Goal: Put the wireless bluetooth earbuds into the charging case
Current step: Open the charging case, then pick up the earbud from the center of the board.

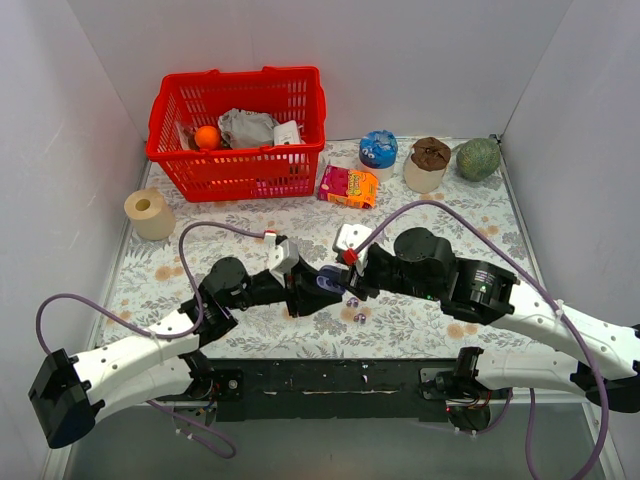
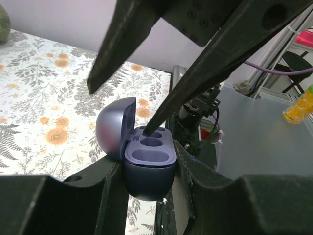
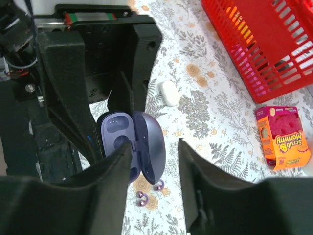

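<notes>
Floral-print worktop [image 1: 480, 210] with white walls on three sides, and both arms meet near the front middle of it. The left claw [image 2: 149, 172] is clenched on the charging case [image 2: 149, 164], one finger [image 2: 93, 188] pressed to each side of its lower half, holding it up off the cloth with the lid flipped open to the left and the two purple sockets facing up. The right claw [image 2: 122, 110] comes in from above with its two fingers spread wide apart and nothing between them, and the tip of one finger [image 2: 155, 128] is poking into the rear socket, as far as I can tell from the left wrist view. Both earbuds [image 3: 142, 198] are lying on the worktop, close together and just below the case in the right wrist view, the second one [image 3: 159, 185] right next to the first. From the top camera they sit just in front of where the claws meet [image 1: 352, 302]. A white capsule [image 3: 169, 93] lies on the cloth a bit further back, and an orange box [image 3: 282, 142] sits near the red basket [image 1: 240, 168].
</notes>
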Available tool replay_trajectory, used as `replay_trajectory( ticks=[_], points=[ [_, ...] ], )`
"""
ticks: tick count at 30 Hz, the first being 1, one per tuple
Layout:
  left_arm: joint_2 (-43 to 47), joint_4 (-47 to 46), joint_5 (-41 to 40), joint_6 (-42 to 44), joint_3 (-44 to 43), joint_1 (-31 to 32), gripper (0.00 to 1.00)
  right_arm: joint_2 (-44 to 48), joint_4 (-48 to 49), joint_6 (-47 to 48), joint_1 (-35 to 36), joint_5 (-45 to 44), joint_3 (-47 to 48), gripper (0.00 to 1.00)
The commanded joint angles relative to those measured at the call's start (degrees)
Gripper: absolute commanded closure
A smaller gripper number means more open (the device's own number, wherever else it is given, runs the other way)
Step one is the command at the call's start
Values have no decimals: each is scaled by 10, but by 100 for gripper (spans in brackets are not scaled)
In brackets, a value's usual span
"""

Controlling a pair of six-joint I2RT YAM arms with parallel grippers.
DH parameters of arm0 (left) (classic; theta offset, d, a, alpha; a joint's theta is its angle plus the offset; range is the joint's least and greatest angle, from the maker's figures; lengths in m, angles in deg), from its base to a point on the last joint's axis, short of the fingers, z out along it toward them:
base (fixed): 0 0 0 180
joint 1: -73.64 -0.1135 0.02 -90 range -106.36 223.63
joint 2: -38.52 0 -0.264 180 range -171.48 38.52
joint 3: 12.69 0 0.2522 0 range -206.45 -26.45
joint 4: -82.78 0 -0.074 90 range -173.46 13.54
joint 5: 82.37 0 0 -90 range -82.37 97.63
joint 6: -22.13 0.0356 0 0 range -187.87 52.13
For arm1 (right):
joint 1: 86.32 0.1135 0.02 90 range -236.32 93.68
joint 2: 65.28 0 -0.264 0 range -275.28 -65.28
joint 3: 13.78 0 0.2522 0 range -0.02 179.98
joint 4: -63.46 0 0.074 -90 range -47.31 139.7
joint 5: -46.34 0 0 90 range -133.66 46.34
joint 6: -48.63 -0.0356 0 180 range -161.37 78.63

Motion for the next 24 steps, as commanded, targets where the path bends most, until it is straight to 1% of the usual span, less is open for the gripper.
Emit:
replay_trajectory(
  ticks=[1,2,4,5,7,10,11,12,14,15,16,18,19,22,23,24],
  points=[
    [35,-32,-42,-1,23,-3,100,35,79,-100,-1,-66,10,42],
    [41,-39,-50,-9,29,-3,100,42,102,-120,-8,-79,12,31],
    [66,-58,-88,-19,52,-3,100,54,112,-150,-19,-119,19,28],
    [79,-65,-100,-32,61,-3,100,55,111,-176,-35,-127,22,26],
    [100,-78,-136,-44,84,-3,100,53,98,-199,-55,-131,20,26],
    [149,-96,-173,-79,115,-2,100,55,75,-264,-92,-156,-29,28],
    [171,-99,-187,-96,122,-2,100,56,72,-300,-117,-156,-47,29],
    [182,-100,-199,-130,128,-2,100,58,68,-312,-129,-143,-87,30],
    [203,-87,-221,-156,135,-2,100,58,69,-334,-156,-129,-124,32],
    [209,-80,-223,-172,136,-2,100,62,76,-344,-159,-117,-167,34],
    [213,-62,-229,-178,135,-2,100,64,93,-347,-160,-112,-184,39],
    [226,-25,-240,-196,127,-2,100,60,92,-356,-160,-104,-219,42],
    [230,-10,-266,-206,123,-2,100,59,93,-354,-160,-100,-231,43],
    [233,44,-301,-234,110,-2,100,46,92,-354,-160,-85,-259,45],
    [232,53,-304,-233,108,-2,100,42,92,-354,-159,-77,-264,45],
    [235,54,-289,-220,111,-2,100,34,95,-353,-160,-73,-268,45]
  ],
)
